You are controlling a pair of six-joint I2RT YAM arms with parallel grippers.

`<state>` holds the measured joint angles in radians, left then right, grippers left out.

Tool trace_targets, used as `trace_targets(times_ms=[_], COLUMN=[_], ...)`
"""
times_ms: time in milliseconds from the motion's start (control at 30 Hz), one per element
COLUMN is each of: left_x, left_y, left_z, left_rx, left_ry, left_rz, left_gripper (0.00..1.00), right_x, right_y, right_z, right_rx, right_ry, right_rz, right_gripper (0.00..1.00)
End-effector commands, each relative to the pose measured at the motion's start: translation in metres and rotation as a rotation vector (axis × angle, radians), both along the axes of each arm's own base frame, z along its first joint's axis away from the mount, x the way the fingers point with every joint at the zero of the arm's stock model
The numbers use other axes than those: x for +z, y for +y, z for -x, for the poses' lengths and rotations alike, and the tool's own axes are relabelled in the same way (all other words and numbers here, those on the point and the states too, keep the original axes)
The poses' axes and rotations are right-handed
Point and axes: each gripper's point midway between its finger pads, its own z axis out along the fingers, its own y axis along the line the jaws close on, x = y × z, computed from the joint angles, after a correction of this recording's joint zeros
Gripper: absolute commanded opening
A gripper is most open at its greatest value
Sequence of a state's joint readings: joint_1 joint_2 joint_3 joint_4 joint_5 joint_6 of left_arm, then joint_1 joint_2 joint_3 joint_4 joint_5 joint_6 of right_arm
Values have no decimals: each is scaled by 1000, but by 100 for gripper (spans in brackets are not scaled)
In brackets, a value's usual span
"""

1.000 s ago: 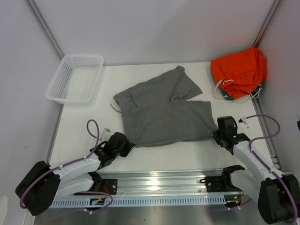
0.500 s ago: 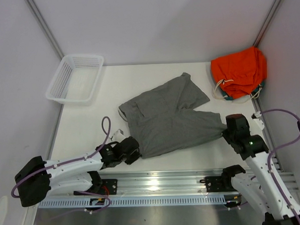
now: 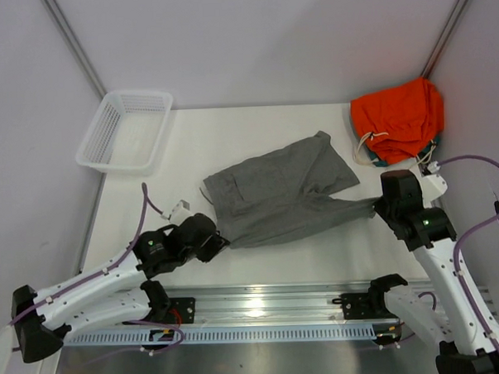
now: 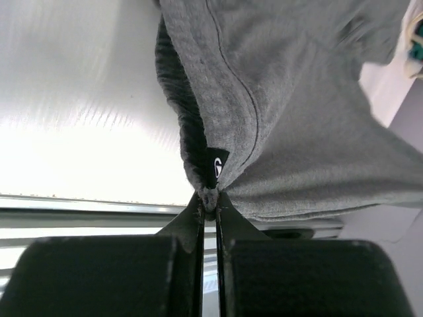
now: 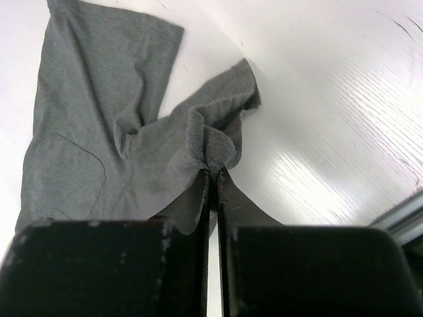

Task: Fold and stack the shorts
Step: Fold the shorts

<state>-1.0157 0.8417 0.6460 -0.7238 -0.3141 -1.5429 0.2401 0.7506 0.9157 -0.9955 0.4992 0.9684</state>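
Observation:
The grey shorts (image 3: pixel 283 194) hang stretched above the white table between my two grippers. My left gripper (image 3: pixel 217 242) is shut on the waistband corner at the near left, right below the small dark tag (image 4: pixel 217 165); grey cloth (image 4: pixel 304 119) fills that wrist view. My right gripper (image 3: pixel 376 206) is shut on the opposite corner at the right, where a folded bit of hem (image 5: pixel 211 148) bunches at the fingertips. The far leg of the shorts (image 5: pixel 99 79) trails on the table behind.
A white mesh basket (image 3: pixel 123 130) stands at the far left. A bright orange garment (image 3: pixel 398 118) with a white drawstring lies bunched in the far right corner. The metal rail (image 3: pixel 263 306) runs along the near edge.
Both arms have lifted and pulled the near edge of the shorts taut. The right gripper has moved right and away from me; the whole garment has slid to the right.

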Motion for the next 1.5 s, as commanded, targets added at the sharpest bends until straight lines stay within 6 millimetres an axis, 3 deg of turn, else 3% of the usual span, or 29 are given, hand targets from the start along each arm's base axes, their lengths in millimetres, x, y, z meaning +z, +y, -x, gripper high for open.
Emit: trace_targets(times_ms=[0, 133, 167, 533, 867, 1000, 1033, 1300, 1467], left_x=[20, 40, 53, 56, 60, 55, 56, 44, 33], left_y=[22, 40, 44, 44, 50, 56, 57, 58, 62], left_z=[-6, -22, -31, -73, -108, -122, -127, -165, -182], left_rx=[42, 134, 146, 159, 210, 232, 237, 255, 262], left_ry=[2, 16, -11, 41, 50, 103, 104, 163, 204], left_rz=[-54, -64, -59, -80, -48, -61, -63, -44, -76], left_gripper=[1, 1, 1, 0, 0, 1, 1, 0, 0], right_x=[30, 39, 38, 30, 50, 38, 43, 29, 1], right_y=[-8, -1, 1, 19, 32, 44, 47, 62, 62], right_z=[-29, -52, -59, -121, -185, -217, -226, -271, -290], right_rx=[-22, -2, 5, 56, 83, 119, 124, 144, 131], right_ry=[-97, -131, -122, -99, -124, -99, -125, -140, -84], right_rz=[68, 62, 59, 61, 83, 81, 75, 60, 67], right_gripper=[0, 0, 0, 0, 0, 0, 0, 0, 0])
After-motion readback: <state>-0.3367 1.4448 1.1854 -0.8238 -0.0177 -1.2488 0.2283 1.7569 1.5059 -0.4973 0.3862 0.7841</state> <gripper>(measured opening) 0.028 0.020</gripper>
